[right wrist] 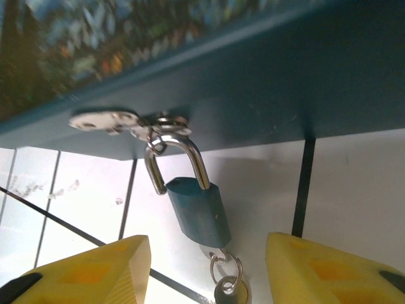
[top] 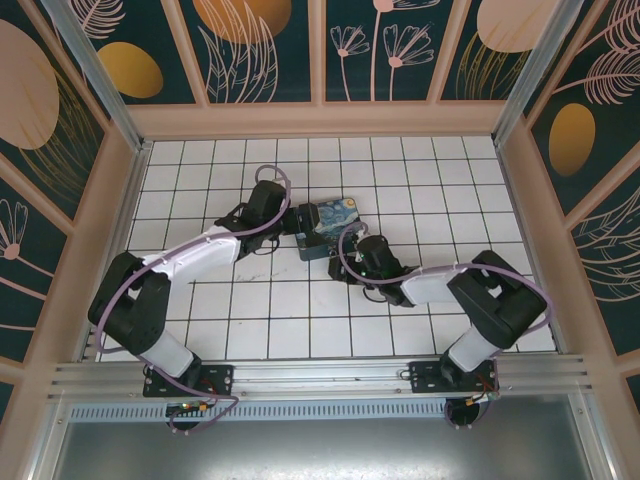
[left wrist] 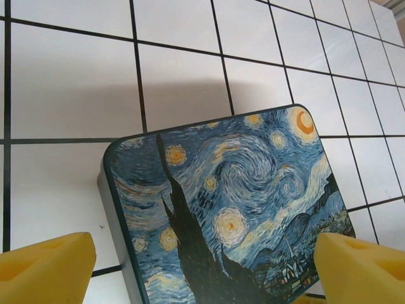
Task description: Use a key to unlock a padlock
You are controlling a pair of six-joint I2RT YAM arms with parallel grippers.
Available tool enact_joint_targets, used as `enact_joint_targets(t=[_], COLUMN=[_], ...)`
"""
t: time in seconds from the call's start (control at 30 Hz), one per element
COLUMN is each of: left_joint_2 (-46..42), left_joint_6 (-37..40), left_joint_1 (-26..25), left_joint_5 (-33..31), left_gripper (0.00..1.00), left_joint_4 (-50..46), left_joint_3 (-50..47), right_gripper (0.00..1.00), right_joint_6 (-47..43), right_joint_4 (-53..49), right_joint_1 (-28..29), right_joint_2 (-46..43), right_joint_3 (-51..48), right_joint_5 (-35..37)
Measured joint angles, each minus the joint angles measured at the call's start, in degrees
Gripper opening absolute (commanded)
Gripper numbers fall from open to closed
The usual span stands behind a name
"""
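White gridded tiles (top: 400,180) bear a swirl-painted box (left wrist: 240,190); its smooth metal padlock (right wrist: 197,212) hangs between the right gripper (right wrist: 204,247), fingers (right wrist: 107,266) parted; left gripper (left wrist: 202,250) gapes wide.

Both my arms reach in toward the middle of the table, jaws apart on each.

My left arm (top: 200,250) goes up from its base, folds at the elbow out on the far left, then runs its white forearm forward and to the right, ending in the left gripper (top: 298,220). On the left wrist camera its 2 yellow fingers (left wrist: 44,269) sit in the bottom corners, spread wide. My right arm (top: 480,300) mirrors that, with its elbow out to the right and the forearm angled left. The right gripper (top: 338,258) points toward the left one, and its 2 fingers (right wrist: 88,272) stand apart with a clear gap between them.
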Motion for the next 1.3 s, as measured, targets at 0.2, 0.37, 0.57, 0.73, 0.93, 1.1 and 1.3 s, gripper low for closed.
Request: enact_joint_targets(t=[0.2,0.37,0.57,0.73,0.93,1.1,1.3], left_joint_2=[1.01,1.09,1.33,2.03,4.42,6.6,10.4], left_joint_6=[0.44,0.61,1.29,3.69,8.15,11.8,14.69], left_joint_1=[0.07,0.07,0.07,0.07,0.0,-1.49,-5.09], left_joint_5=[0.04,0.15,0.24,0.02,-1.6,-6.08,-10.86], left_gripper=[0.89,0.89,0.89,0.86,0.84,0.83,0.82], left_joint_4=[-0.28,-0.28,-0.72,-2.99,-7.23,-11.45,-14.14], left_joint_3=[0.83,0.9,1.4,2.95,5.55,7.89,9.79], right_gripper=[0.46,0.34,0.06,0.0,0.0,0.0,0.0], right_joint_6=[-0.37,-0.55,-0.2,0.85,2.71,5.6,10.12], right_joint_4=[1.01,1.31,1.44,1.53,1.55,3.06,5.75], right_joint_1=[0.48,0.46,0.48,0.46,0.35,0.35,0.35], right_joint_2=[1.66,3.02,5.01,5.01,4.17,3.45,3.13], right_joint_3=[1.07,1.97,3.26,3.28,2.54,1.18,-1.05], right_joint_5=[0.83,1.62,2.45,2.56,2.71,2.71,2.8])
